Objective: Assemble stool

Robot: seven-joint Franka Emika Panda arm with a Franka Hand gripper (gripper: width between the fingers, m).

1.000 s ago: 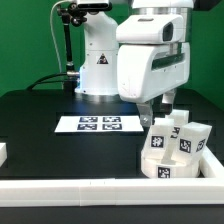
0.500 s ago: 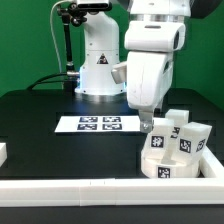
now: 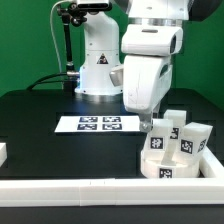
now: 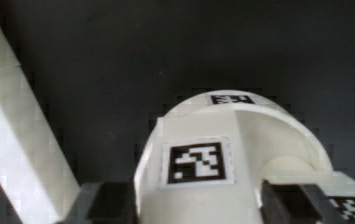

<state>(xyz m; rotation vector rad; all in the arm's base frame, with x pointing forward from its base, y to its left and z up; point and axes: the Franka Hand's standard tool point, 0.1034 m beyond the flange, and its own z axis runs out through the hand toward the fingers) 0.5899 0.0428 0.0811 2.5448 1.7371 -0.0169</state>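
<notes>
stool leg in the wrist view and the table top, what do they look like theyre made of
The stool leg looks like white plastic with a smooth, faintly glossy, rounded surface; its black-and-white tag looks like a flat printed sticker. The table top is black and matte with no glare; the material itself I cannot tell.

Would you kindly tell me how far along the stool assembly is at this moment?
The stool looks mostly assembled: all three legs stand in the upturned seat, in the corner by the border rail. In hand: the end effector is down at one leg, fingers either side. Left: finish screwing in this leg.
</notes>
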